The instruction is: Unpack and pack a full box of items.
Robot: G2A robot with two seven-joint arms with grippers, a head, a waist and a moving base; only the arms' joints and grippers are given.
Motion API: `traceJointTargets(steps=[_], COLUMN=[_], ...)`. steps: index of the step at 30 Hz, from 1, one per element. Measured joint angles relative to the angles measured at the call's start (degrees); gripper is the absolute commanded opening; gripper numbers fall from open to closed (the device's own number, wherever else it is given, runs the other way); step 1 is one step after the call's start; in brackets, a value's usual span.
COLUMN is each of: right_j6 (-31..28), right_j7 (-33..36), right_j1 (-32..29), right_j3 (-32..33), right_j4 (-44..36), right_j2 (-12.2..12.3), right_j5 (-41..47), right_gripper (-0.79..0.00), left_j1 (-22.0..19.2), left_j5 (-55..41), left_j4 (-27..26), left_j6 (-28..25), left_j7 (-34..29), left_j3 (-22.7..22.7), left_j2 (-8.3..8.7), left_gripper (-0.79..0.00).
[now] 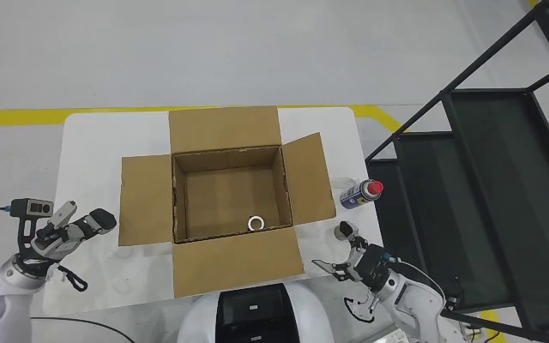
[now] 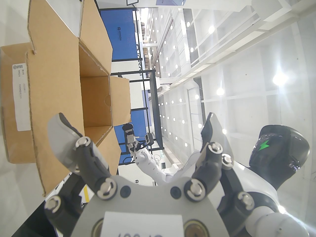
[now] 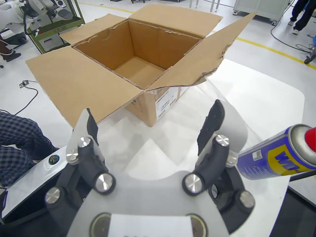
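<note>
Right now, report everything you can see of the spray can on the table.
The spray can is a blue cylinder with yellow print, a silvery shoulder and a red cap; it looks like painted metal. It stands upright on the white table, to the right of the open cardboard box, near the table's right edge, cap end pointing up. Nothing but the table seems to touch it; the open right hand is close by but apart.
</note>
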Motion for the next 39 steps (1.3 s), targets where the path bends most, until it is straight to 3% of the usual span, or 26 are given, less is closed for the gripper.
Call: traceJointTargets(steps=[12,17,23,28,34,39], right_j6=[1.0,1.2,-4.2,-8.4,-3.3,0.5], right_j7=[1.5,8.8,18.6,33.2,50.5,59.0], right_j1=[0.5,1.9,7.6,17.4,29.7,37.1], right_j3=[0.5,2.7,2.3,-5.7,-18.1,-24.7], right_j4=[-0.7,-8.6,-15.4,-12.9,-7.9,-3.9], right_j2=[0.0,0.4,1.0,0.9,-0.5,-1.5], right_j5=[1.5,3.3,2.9,8.1,14.5,16.2], right_gripper=[0.000,0.000,0.000,0.000,0.000,0.000], left_j1=[0.0,0.0,0.0,0.0,0.0,0.0], left_j5=[0.0,0.0,0.0,0.0,0.0,0.0], left_j4=[0.0,0.0,0.0,0.0,0.0,0.0], left_j6=[0.0,0.0,0.0,0.0,0.0,0.0], left_j7=[0.0,0.0,0.0,0.0,0.0,0.0], left_j3=[0.0,0.0,0.0,0.0,0.0,0.0], left_j2=[0.00,0.00,0.00,0.00,0.00,0.00], left_gripper=[0.000,0.000,0.000,0.000,0.000,0.000])
